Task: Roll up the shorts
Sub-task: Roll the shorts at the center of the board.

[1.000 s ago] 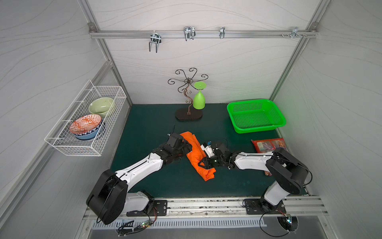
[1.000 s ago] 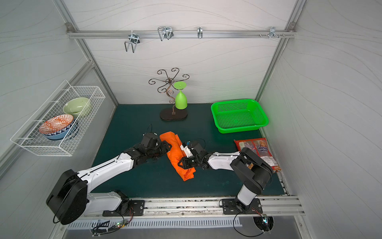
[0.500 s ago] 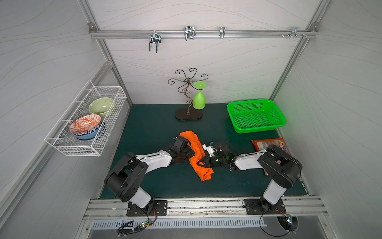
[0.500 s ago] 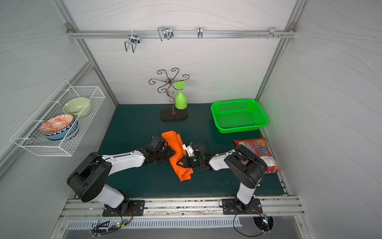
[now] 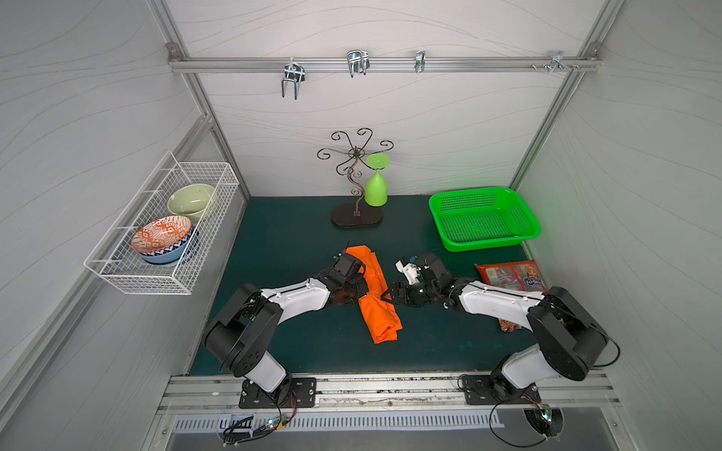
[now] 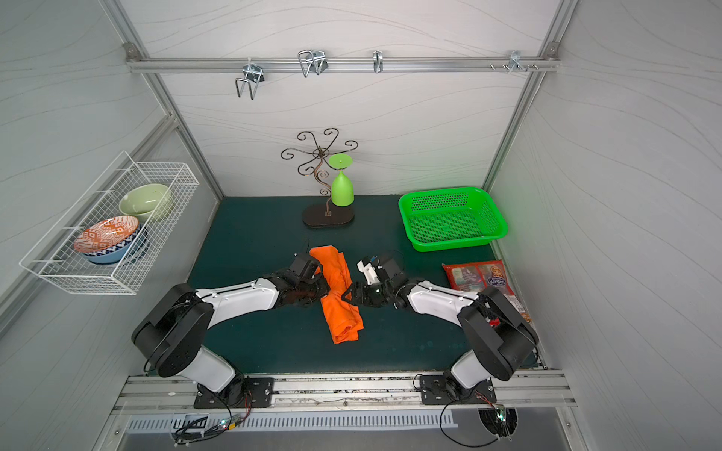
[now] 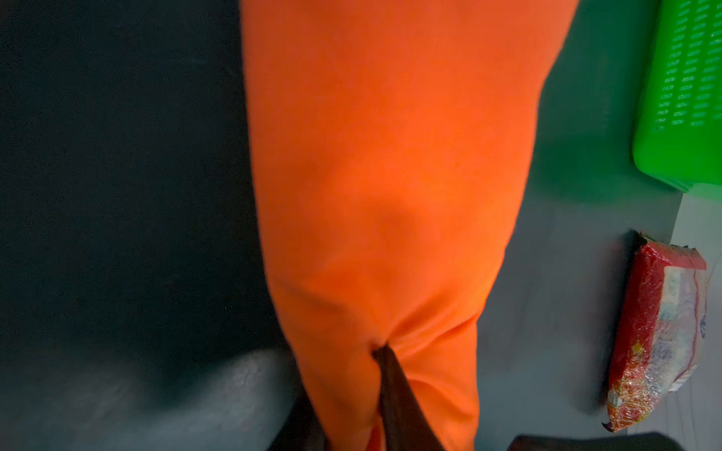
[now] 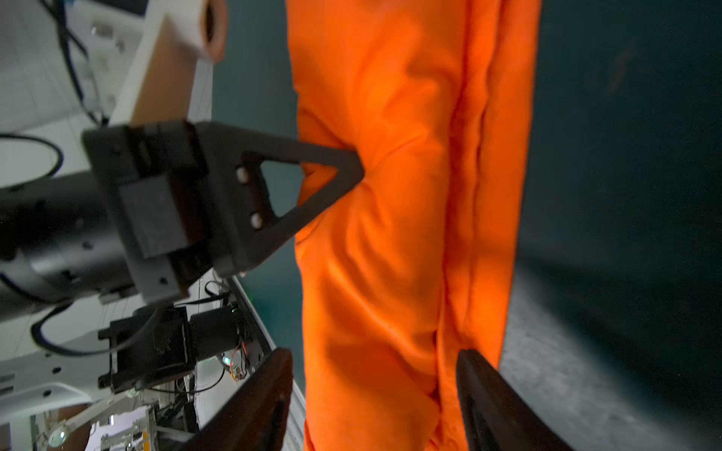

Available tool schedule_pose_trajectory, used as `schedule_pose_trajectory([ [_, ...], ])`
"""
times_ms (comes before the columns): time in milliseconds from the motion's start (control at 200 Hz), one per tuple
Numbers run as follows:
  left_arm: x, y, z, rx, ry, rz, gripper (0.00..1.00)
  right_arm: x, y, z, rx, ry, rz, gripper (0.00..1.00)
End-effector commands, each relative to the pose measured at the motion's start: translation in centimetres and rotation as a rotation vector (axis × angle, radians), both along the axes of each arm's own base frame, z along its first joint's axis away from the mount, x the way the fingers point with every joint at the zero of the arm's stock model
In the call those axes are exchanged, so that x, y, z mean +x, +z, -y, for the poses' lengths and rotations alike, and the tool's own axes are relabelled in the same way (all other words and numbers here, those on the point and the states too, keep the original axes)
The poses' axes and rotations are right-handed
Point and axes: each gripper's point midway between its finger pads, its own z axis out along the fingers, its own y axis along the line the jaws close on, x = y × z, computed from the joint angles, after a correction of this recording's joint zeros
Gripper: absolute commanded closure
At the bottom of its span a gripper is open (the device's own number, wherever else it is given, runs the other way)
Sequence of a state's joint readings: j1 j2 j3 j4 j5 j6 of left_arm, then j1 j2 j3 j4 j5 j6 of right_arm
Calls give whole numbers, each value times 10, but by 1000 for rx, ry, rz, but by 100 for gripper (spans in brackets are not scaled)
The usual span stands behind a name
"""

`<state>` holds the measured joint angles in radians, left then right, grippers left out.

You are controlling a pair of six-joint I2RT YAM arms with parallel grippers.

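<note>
1. The shorts (image 5: 377, 296) are bright orange plain cloth, folded lengthwise into a long, narrow band.
2. They lie on the dark green counter (image 5: 293, 242) near its middle, running far to near, with the near end slanting a little right.
3. Soft layered folds run along one long edge, and the cloth puckers at mid-length on the left edge.

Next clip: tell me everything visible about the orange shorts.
The shorts are plain bright orange cloth, gathered lengthwise into a long, narrow, creased bundle with layered folds along one side. No waistband or drawstring shows. They lie on the dark green mat between the two arms, running from back to front. The left gripper pinches one long edge, puckering the cloth. The right gripper is open, with a finger on either side of the bundle.
</note>
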<state>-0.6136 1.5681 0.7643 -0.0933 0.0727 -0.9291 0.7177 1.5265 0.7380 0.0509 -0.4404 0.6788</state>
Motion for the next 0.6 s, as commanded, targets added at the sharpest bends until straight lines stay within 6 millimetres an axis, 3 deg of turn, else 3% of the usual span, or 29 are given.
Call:
schedule_pose_trajectory([
  [0, -1, -3, -2, 57, -28, -8, 78, 5, -28, 16, -105, -39, -107, 30],
  [195, -5, -5, -1, 76, -53, -14, 79, 25, -56, 2, -91, -57, -212, 30],
  [350, -7, -6, -1, 71, -52, -14, 79, 30, -72, -16, -28, -56, -303, 30],
  [460, -7, -5, -2, 71, -55, -13, 79, 29, -72, -33, 42, -36, -333, 30],
  [595, -8, -5, -2, 77, -59, -11, 79, 29, -55, -51, 123, 7, -317, 32],
])
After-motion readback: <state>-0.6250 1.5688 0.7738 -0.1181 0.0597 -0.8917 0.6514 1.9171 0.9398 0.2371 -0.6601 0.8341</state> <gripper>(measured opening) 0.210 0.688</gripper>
